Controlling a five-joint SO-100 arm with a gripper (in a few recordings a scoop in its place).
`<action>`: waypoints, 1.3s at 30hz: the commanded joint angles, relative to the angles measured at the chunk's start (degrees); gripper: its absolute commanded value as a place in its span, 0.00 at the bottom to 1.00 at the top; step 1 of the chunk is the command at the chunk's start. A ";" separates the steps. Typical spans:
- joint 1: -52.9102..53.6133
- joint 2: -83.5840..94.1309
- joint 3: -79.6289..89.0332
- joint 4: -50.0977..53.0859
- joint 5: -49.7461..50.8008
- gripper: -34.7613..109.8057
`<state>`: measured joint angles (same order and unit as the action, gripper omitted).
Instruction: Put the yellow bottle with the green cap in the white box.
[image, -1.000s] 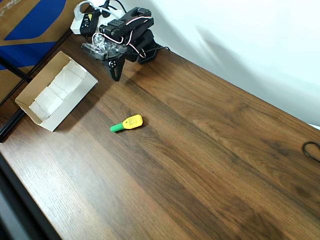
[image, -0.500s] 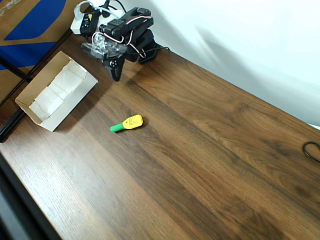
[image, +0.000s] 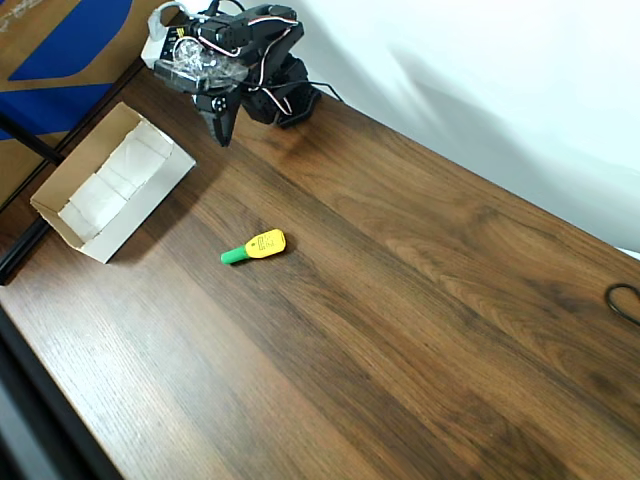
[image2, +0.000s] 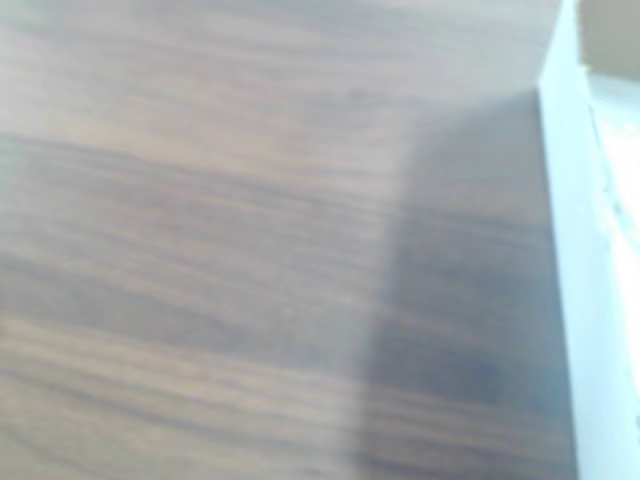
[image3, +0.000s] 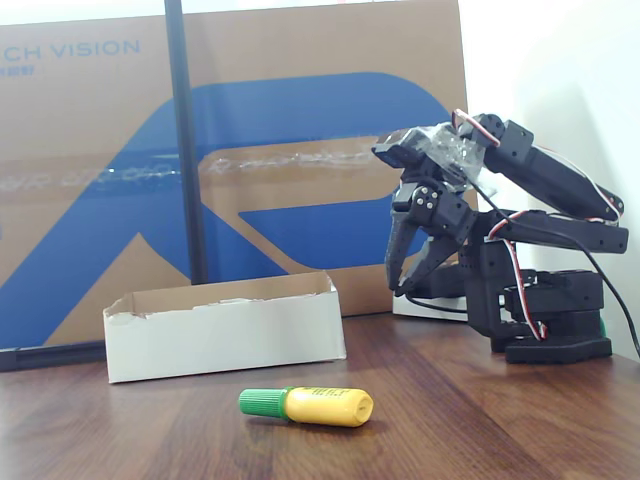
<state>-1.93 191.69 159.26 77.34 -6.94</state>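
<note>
- Yellow bottle with the green cap (image: 254, 246) lies flat mid-left of the overhead view, well below the gripper (image: 219, 128)
- Fingers fully shut, holding nothing
- White box (image: 60, 195) at left

Open wood tabletop (image: 400, 300) on all sides of the bottle (image: 255, 245), lying flat, well apart from the box (image: 112, 180) to its left in the overhead view. Bare board between bottle and gripper (image: 217, 125), raised near the box's far corner. Tall carton (image3: 230, 150) and dark upright post (image3: 185, 140) close behind the box.
</note>
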 joint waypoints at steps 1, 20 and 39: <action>-0.79 -4.57 -3.69 -0.88 0.18 0.24; -0.09 -24.87 -9.05 -17.67 3.25 0.24; -7.12 -52.91 -27.86 -26.81 4.48 0.24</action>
<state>-7.38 140.10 136.49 50.80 -2.11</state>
